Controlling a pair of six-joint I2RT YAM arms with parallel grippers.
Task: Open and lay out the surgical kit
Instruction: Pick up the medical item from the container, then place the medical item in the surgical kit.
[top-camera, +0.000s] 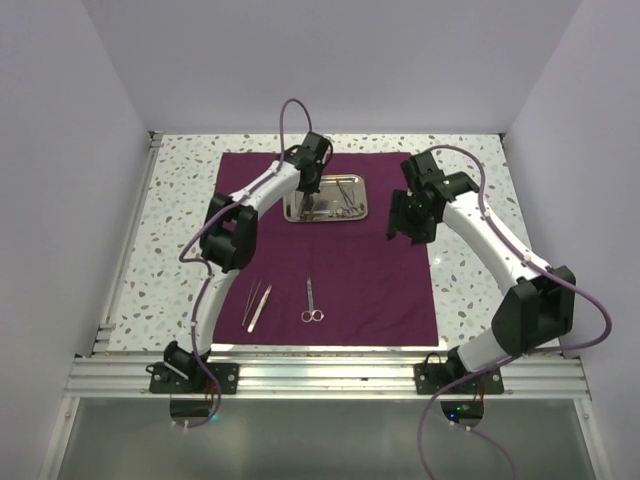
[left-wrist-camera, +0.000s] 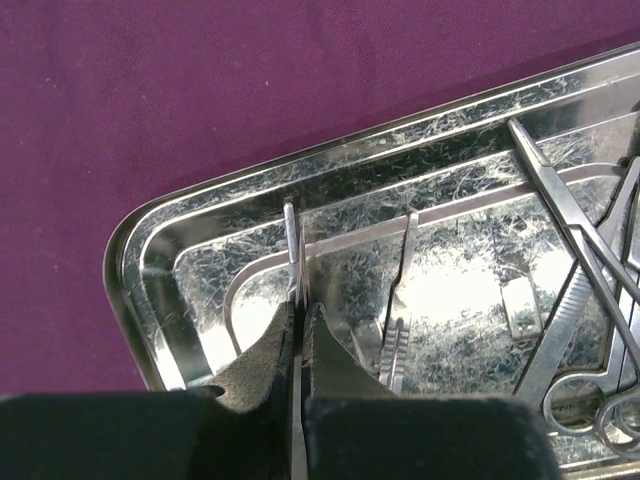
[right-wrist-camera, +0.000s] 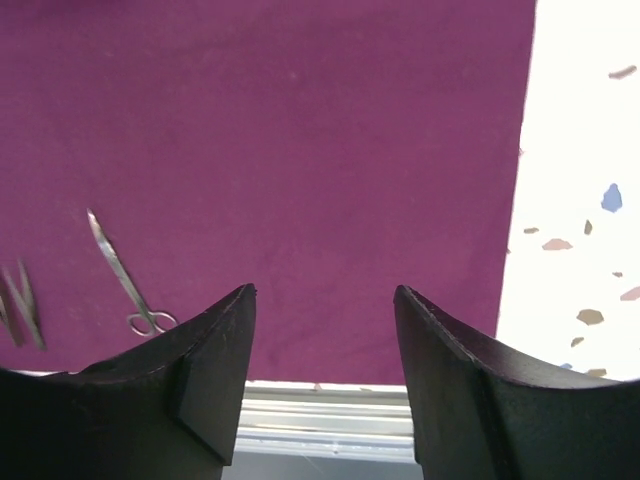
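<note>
A: Between the closed jaws of the left end effector (left-wrist-camera: 300, 312) sits a slim steel instrument (left-wrist-camera: 292, 240), its tip over the tray (left-wrist-camera: 135, 290).
B: Light, stiff, slippery, I judge; a pinch across the shaft suits it. And rightward?
A: The right end effector (right-wrist-camera: 322, 300) hangs wide and empty over the soft cloth (right-wrist-camera: 300, 120); scissors (right-wrist-camera: 122, 275) lie off to its left.

Left arm (top-camera: 262, 190) reaches forward, jaws pinched; right arm (top-camera: 487, 232) raised, jaws apart.
</note>
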